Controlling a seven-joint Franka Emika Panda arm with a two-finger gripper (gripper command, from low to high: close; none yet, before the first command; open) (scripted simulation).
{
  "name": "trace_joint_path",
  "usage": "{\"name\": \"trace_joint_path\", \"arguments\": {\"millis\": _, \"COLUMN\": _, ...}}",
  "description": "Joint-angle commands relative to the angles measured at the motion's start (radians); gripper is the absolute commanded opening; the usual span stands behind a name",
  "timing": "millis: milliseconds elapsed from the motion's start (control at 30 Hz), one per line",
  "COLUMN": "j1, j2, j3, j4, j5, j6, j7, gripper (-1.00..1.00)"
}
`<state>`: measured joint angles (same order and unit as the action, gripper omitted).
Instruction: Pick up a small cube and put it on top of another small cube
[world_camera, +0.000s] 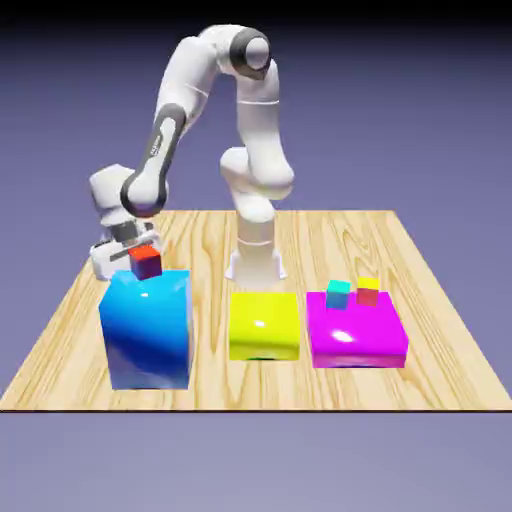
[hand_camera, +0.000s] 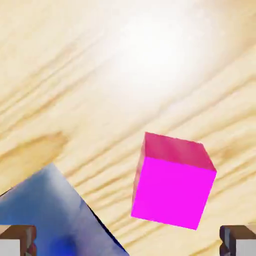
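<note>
- Gripper (hand_camera: 127, 242): spread wide. The fingertips (hand_camera: 17, 240) sit at opposite bottom corners of the hand view with nothing pinched between them.
- Big blue block (hand_camera: 50, 215): its corner intrudes at the hand view's lower left, close under the hand. Judgement: the finger on that side could clip it on the way down.
- Red cube, magenta-pink in the hand view: flat on the table (hand_camera: 100, 75), just beside the blue block and not touching it. It lies between the finger lines but is offset toward the right-hand tip.
- Handling, as a judgement: rigid, light and not fragile, but the smooth faces may be slippery. Pinch two opposite vertical faces at mid-height.
- Orientation: one face up, no long axis. The edges are slightly skewed to the line between the fingers, so I'd recentre and add a small wrist roll before closing.
- Exterior view: the gripper (world_camera: 125, 243) hangs low behind the blue block (world_camera: 147, 330).
- The tiny red cube (world_camera: 146, 262) shows at the blue block's top rear edge.
- Further off: a tiny teal cube (world_camera: 339, 293) on the big magenta block (world_camera: 355, 340), a likely stack target.
</note>
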<state>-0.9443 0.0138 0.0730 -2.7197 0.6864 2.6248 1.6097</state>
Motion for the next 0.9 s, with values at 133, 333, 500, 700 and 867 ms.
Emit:
{"name": "trace_joint_path", "arguments": {"millis": 133, "j1": 0.04, "j2": 0.008, "j3": -0.006, "j4": -0.071, "j5": 0.0, "j6": 0.085, "j7": 0.06, "gripper": 0.0}}
{"name": "trace_joint_path", "arguments": {"millis": 333, "j1": 0.032, "j2": 0.225, "j3": 0.074, "j4": 0.0, "j5": 0.26, "j6": 0.221, "j7": -0.156, "gripper": 0.0}}
{"name": "trace_joint_path", "arguments": {"millis": 500, "j1": 0.032, "j2": 0.238, "j3": 0.079, "j4": 0.005, "j5": 0.276, "j6": 0.23, "j7": -0.169, "gripper": -1.0}}
{"name": "trace_joint_path", "arguments": {"millis": 700, "j1": 0.039, "j2": 0.021, "j3": -0.001, "j4": -0.067, "j5": 0.016, "j6": 0.094, "j7": 0.046, "gripper": -1.0}}
{"name": "trace_joint_path", "arguments": {"millis": 867, "j1": 0.136, "j2": -0.09, "j3": -0.115, "j4": 0.027, "j5": -0.018, "j6": 0.074, "j7": 0.121, "gripper": -1.0}}
